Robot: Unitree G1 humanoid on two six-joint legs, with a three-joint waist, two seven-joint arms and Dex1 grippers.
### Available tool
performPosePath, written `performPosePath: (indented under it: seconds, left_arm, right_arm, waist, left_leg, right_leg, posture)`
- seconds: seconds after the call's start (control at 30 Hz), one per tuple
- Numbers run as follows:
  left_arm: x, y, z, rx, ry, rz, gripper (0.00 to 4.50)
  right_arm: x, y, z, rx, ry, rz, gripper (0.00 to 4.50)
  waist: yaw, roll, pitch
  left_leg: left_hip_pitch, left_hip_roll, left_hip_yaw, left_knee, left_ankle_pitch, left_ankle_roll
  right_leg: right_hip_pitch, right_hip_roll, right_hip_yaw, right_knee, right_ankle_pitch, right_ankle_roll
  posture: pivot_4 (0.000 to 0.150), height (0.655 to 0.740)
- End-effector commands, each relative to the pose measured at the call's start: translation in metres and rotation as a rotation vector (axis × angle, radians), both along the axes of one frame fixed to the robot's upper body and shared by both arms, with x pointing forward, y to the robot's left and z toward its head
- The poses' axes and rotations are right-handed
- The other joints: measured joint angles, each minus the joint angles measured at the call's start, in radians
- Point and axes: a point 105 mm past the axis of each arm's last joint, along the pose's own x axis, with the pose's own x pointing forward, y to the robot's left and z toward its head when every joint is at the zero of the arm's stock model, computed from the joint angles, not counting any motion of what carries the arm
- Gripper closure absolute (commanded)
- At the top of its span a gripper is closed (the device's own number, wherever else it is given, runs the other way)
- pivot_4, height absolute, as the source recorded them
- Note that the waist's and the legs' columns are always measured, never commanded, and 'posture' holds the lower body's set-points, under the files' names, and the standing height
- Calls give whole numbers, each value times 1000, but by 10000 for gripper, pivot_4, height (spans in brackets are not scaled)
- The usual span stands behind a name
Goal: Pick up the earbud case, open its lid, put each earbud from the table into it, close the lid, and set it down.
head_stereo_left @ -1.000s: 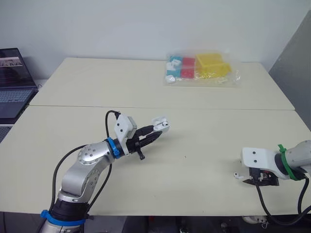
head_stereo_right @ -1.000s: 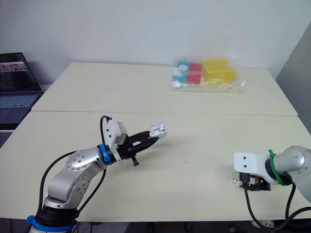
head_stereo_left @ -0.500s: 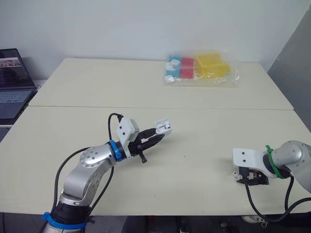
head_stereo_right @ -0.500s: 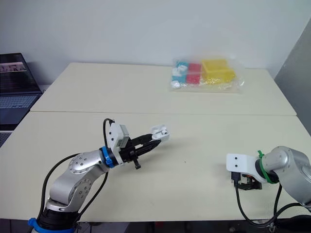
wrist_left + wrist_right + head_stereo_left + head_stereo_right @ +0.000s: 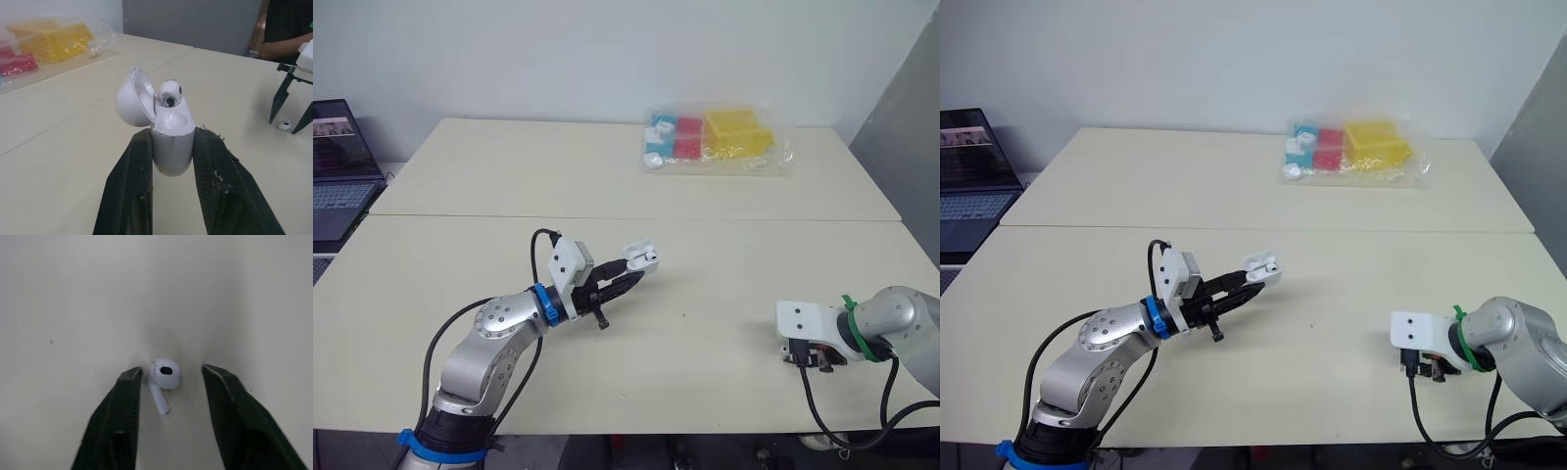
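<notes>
Jaws of the right gripper (image 5: pixel 171 372) stand apart astride the loose earbud (image 5: pixel 164 378) on the table (image 5: pixel 705 284) — a second ago that earbud lay uncovered just beside the gripper. Left gripper (image 5: pixel 172 134) stays clamped on the earbud case (image 5: pixel 171 147), lid (image 5: pixel 131 103) open, a seated earbud (image 5: pixel 169 93) inside. The loose earbud lies well right of the case; beyond the case is a plastic bag (image 5: pixel 717 140) of coloured boxes — far left, a laptop (image 5: pixel 337 166)
</notes>
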Motion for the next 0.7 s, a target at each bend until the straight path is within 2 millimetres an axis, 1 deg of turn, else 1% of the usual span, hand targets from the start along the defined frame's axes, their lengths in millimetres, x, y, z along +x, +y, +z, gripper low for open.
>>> performPosePath:
  seconds: [0.03, 0.07, 0.23, 0.3, 0.37, 0.4, 0.43, 0.5, 0.53, 0.63, 0.7]
  left_arm:
    - [-3, -4, 12, -7, -54, -19, 37099]
    - [-3, -4, 12, -6, -54, -20, 37099]
    - [-3, -4, 11, -4, -54, -22, 37099]
    - [-2, -4, 11, -5, -56, -21, 37099]
    - [-1, -4, 12, -8, -59, -21, 37099]
    - [-1, -4, 13, -11, -61, -21, 37099]
    - [-1, -5, 15, -22, -67, -22, 37099]
    - [0, -6, 18, -36, -74, -22, 37099]
    - [1, -7, 20, -45, -79, -21, 37099]
    - [1, -10, 25, -75, -86, -21, 37099]
    - [1, -15, 30, -95, -102, -36, 37099]
  right_arm:
    - [0, 2, 1, 4, -9, 4, 39341]
    - [0, 2, 2, 5, -7, 5, 40984]
    - [0, -1, 6, 1, -7, 9, 40929]
    - [0, -2, 12, 18, -13, 13, 40929]
    - [1, 1, 22, 63, -21, 16, 40929]
    - [1, 5, 28, 107, -25, 14, 40929]
    - [2, 15, 39, 192, -39, 14, 40929]
    - [3, 28, 52, 303, -51, 11, 40929]
    - [5, 38, 60, 382, -66, 13, 40929]
    - [7, 60, 78, 558, -89, 1, 40929]
    - [8, 90, 97, 781, -123, 21, 40929]
  waist:
    - [0, 0, 0]
    - [0, 0, 0]
    - [0, 0, 0]
    - [0, 0, 0]
    - [1, 0, 0]
    - [1, 0, 0]
    - [1, 0, 0]
    - [0, 0, 0]
    - [0, 0, 0]
    - [1, 0, 0]
    - [0, 0, 0]
  left_leg:
    - [0, 0, 0, 0, 0, 0]
    - [0, 0, 0, 0, 0, 0]
    - [0, 0, 0, 0, 0, 0]
    - [0, 0, 0, 0, 0, 0]
    - [-1, 0, 0, 0, 0, 0]
    - [-1, 0, 0, 0, 0, 0]
    - [-1, 0, 0, 0, 0, 0]
    - [-1, 0, 0, 0, 0, 0]
    - [-1, 0, 0, 0, 0, 0]
    - [-1, 0, -1, -1, 0, 0]
    - [-1, 0, -1, -1, 0, 0]
  right_leg:
    - [0, 0, 0, 0, 0, 0]
    - [0, 0, 0, 0, 0, 0]
    - [0, 0, 0, 0, 0, 0]
    - [0, 0, 0, 0, 0, 0]
    - [0, 0, 0, 0, 0, -1]
    - [-1, 0, 0, 0, 0, 0]
    - [-1, 0, 0, 0, 0, 0]
    - [0, 0, 0, 0, 0, 0]
    - [0, 0, 0, 0, 0, 0]
    - [0, 1, 0, 0, 0, 0]
    - [0, 1, 0, 0, 0, 0]
  posture:
    - [1500, 7400]
    - [1500, 7400]
    - [1500, 7400]
    - [1500, 7400]
    - [1500, 7400]
    - [1500, 7400]
    - [1500, 7400]
    - [1500, 7400]
    - [1500, 7400]
    - [1500, 7400]
    - [1500, 7400]
